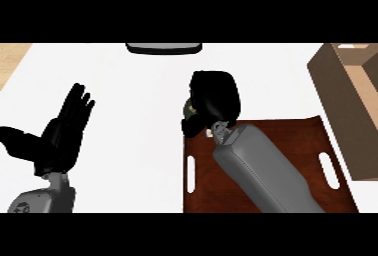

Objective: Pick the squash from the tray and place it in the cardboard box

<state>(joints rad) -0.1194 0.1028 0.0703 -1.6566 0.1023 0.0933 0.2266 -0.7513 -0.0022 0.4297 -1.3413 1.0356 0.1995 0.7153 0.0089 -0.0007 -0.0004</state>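
Observation:
A dark brown tray [303, 135] with white handle slots lies at the lower right of the white counter. My right hand [214, 100] reaches over the tray's far left corner, its fingers curled down. A sliver of the green squash [189, 107] peeks out at the hand's left edge; the rest is hidden under the hand, which is curled round it. The cardboard box [347, 90] stands at the right edge, beside the tray. My left hand [63, 130] rests open at the left, fingers up.
A dark, grey-rimmed object [163, 48] sits at the counter's far edge, top centre. A wooden surface [13, 57] shows beyond the counter's top left corner. White counter stretches between the two hands.

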